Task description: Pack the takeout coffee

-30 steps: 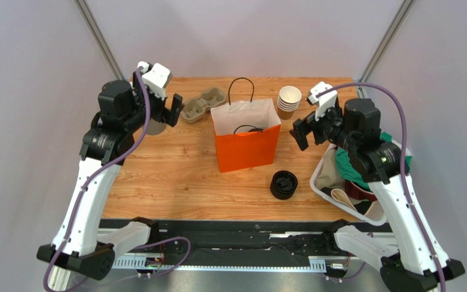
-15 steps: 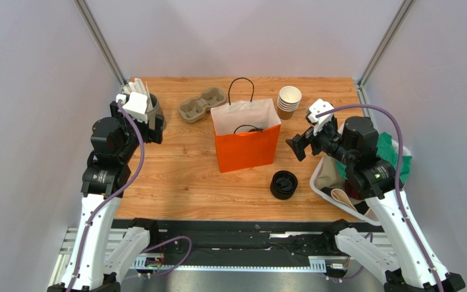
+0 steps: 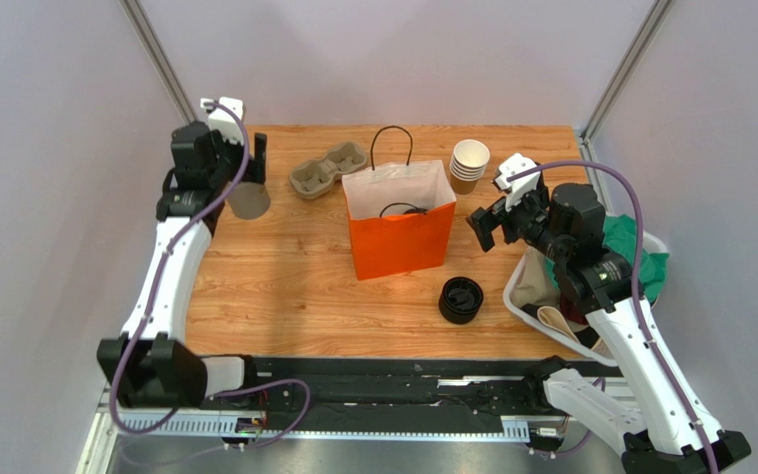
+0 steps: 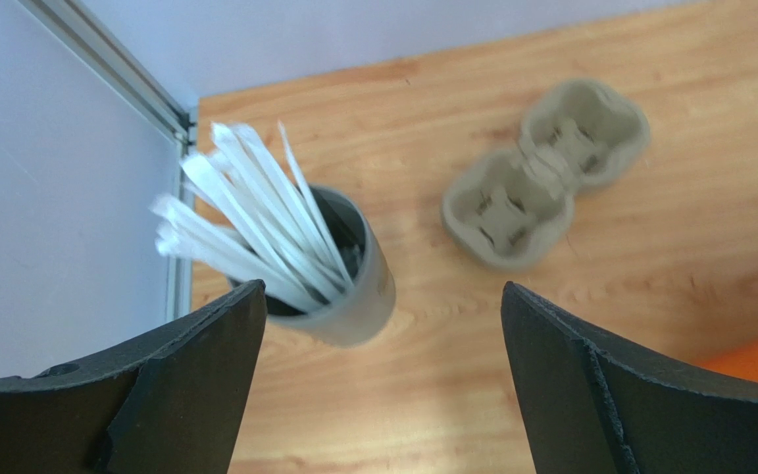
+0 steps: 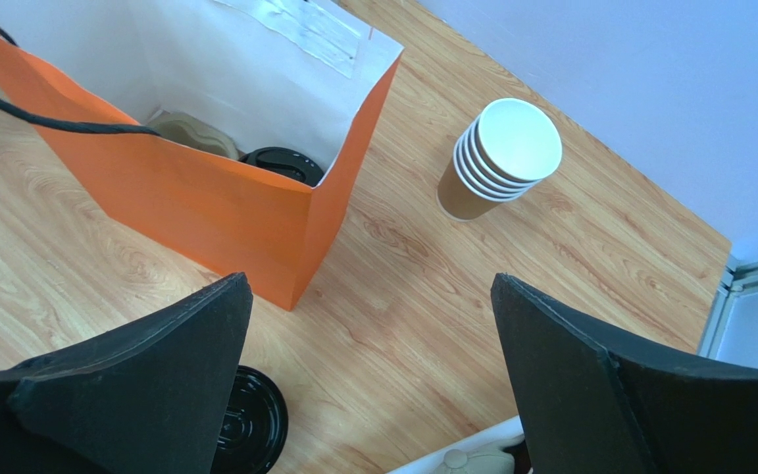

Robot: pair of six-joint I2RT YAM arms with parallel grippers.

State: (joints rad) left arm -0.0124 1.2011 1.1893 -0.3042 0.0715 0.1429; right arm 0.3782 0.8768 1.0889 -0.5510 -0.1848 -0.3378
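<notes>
While both jaws wide open and empty, takeout coffee (image 5: pixel 279 163) inside plain orange bag (image 5: pixel 205 212)

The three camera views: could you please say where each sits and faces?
Top external: above, behind the bases, looking down at the table; left arm and right arm show.
Left wrist: on the left arm, facing down at the grey holder and cup carrier; open left claw shows.
Right wrist: on the right arm, facing down at the orange bag and cup stack; open right claw shows.
Shared: top and right wrist show bag, cup stack.
</notes>
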